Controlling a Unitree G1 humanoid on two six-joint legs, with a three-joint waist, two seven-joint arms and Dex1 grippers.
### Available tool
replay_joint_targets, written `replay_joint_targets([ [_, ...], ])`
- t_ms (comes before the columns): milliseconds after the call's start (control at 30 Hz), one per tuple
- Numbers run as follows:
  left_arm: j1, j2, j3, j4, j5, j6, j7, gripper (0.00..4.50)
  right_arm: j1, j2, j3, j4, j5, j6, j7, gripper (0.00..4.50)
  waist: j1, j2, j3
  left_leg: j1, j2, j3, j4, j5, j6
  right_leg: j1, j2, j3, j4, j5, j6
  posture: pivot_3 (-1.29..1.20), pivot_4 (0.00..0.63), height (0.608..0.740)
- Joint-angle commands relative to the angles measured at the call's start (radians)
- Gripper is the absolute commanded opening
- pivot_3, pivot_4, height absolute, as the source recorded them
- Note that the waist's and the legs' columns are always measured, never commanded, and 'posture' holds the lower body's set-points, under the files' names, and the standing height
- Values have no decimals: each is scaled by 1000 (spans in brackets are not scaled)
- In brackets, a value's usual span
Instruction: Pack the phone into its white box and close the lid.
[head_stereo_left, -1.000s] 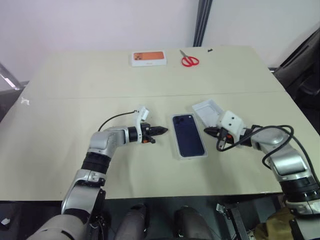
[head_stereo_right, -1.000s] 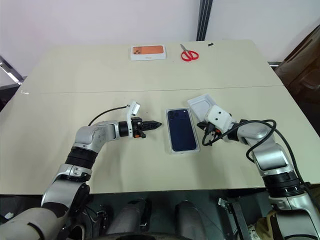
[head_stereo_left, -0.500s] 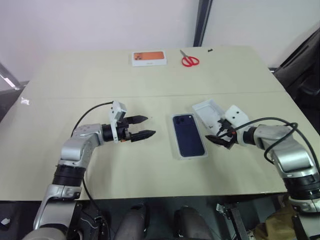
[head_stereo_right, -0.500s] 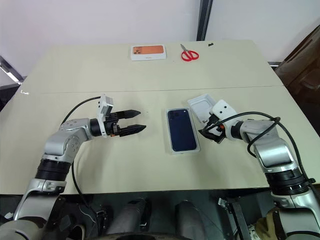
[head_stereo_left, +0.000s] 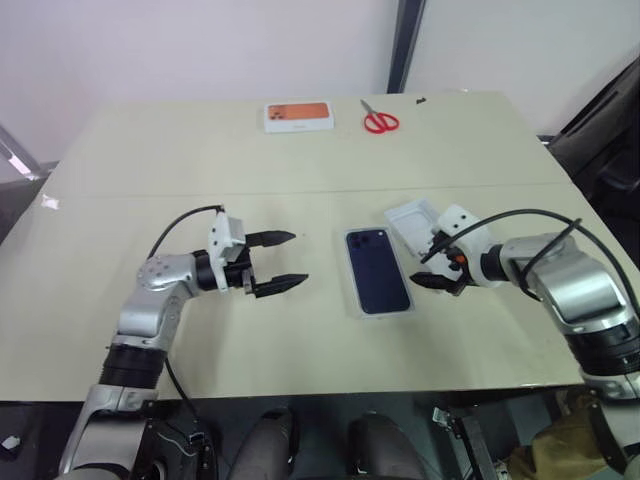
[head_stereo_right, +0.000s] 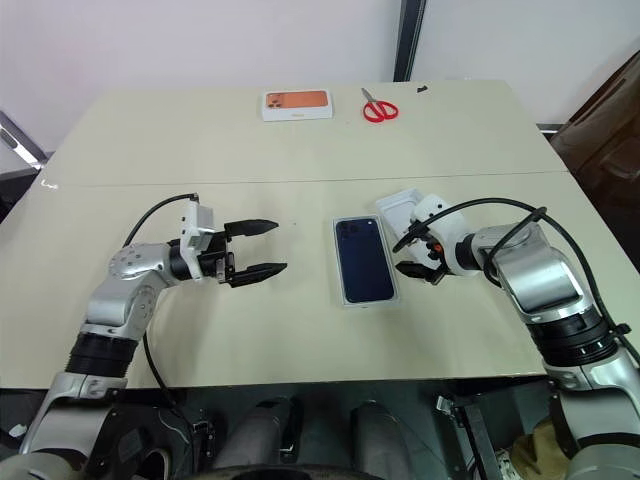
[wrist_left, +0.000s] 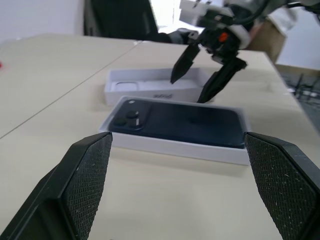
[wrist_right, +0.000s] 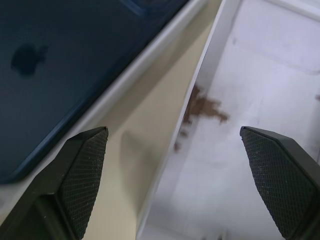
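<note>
Two head views from high up, looking forward and down over the whole table (head_stereo_left: 120, 330), side by side and showing nearly the same scene. Far from things, so everything looks small: the phone (head_stereo_left: 378, 270) in the middle, the red scissors (head_stereo_left: 379, 121) at the far edge. Left wrist view from low, just above the tabletop, looking level across at the phone (wrist_left: 175, 120) in the white box (wrist_left: 170, 147), with the right gripper (wrist_left: 202, 75) facing back from the far side. Right wrist view very near, looking down between the phone (wrist_right: 70, 65) and the lid (wrist_right: 260, 125). Phone shared by all views.
</note>
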Motion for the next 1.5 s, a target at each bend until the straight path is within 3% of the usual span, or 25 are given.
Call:
replay_joint_targets([
  [33,38,21,21,-55,-40,-24,-43,4405,-38,-21,21,-4,1,49,-3,4428,-1,0,0,0,0,0,0,0,0,0,0,0,0,0,0,0,150,740],
  [233,116,34,-1,-128,-61,-5,-71,4405,-159,28,17,76,51,212,-18,4428,1,1,0,0,0,0,0,0,0,0,0,0,0,0,0,0,150,740],
  [400,122,24,-7,-140,-59,-9,-55,4405,-207,45,46,112,49,218,-42,4428,2,1,0,0,0,0,1,-1,2,1,-1,0,-1,0,0,0,150,740],
  [800,133,-3,-9,-164,-61,2,7,4405,-165,62,68,89,54,185,-85,4428,0,1,0,0,0,0,1,-2,3,0,-1,0,0,0,0,0,150,740],
  [867,133,-8,-12,-171,-60,6,21,4500,-153,68,64,91,50,185,-103,3655,0,1,0,0,0,0,1,-2,3,0,0,0,0,0,0,0,150,740],
  [1100,131,-10,-17,-180,-61,21,34,4500,-149,83,49,105,45,189,-150,126,0,1,0,0,0,0,1,-2,3,0,0,0,0,0,0,0,150,740],
  [1400,117,-5,-10,-169,-64,46,44,4500,-204,169,-70,199,41,182,-259,45,0,1,0,0,0,0,2,-2,3,1,0,0,0,0,0,0,150,740],
  [1500,112,-2,-3,-160,-66,52,49,4500,-224,173,-77,190,47,98,-244,45,-1,1,0,0,0,1,1,-2,3,0,0,0,0,0,0,0,150,740],
])
